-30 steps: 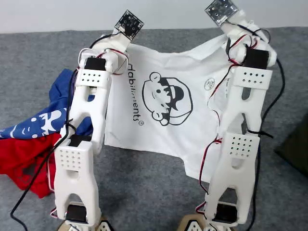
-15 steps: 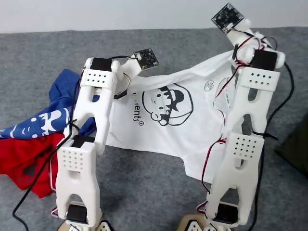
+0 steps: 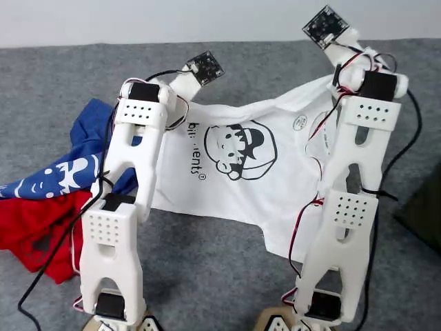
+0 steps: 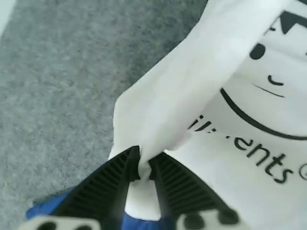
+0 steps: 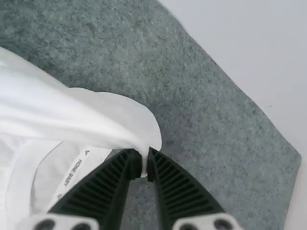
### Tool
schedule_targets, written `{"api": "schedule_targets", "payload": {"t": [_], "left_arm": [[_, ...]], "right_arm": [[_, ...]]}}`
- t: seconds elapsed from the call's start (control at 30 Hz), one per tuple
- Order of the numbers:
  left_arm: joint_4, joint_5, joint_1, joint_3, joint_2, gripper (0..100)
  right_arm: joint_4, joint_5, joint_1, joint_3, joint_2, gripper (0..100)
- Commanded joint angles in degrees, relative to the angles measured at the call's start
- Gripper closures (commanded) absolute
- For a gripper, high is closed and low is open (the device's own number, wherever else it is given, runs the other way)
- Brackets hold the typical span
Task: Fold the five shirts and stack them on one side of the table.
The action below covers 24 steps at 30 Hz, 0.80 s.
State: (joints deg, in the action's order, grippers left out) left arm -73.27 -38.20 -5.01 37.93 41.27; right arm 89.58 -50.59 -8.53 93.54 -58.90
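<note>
We see left claw and right claw clamped on the white shirt. Its left corner has come nearer; fold starts.

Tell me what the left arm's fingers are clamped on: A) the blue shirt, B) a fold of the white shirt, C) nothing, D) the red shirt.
B: in the left wrist view, the left fingers pinch a fold of the white shirt between them.

Lab bench: grey felt table, white wall
</note>
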Motion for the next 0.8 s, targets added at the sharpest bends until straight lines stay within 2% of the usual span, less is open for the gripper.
{"api": "schedule_targets", "payload": {"t": [0.0, 0.13, 0.27, 0.43, 0.6, 0.77], "left_arm": [[-5.98, 0.88, 0.00, 6.11, -3.25, 95], [-17.76, -3.69, -0.09, 11.91, -3.16, 100], [-27.43, -9.32, 0.00, 16.04, -2.73, 100], [-27.16, -10.29, 0.62, 14.20, -3.25, 100], [-27.16, -10.29, 0.18, 12.35, -3.25, 100], [-27.08, -8.53, 0.70, 18.24, -4.13, 100]], "right_arm": [[4.35, -0.53, 0.31, 2.99, 4.18, 98.7], [12.18, -0.53, 0.31, 2.99, 7.08, 98.7], [13.32, -0.44, -0.57, 2.99, 10.24, 98.7], [13.41, -0.53, -1.27, 2.64, 12.70, 98.7], [13.41, -0.53, -3.47, -4.13, 17.10, 98.7], [13.14, -0.35, -5.05, -5.54, 25.27, 98.7]]}}
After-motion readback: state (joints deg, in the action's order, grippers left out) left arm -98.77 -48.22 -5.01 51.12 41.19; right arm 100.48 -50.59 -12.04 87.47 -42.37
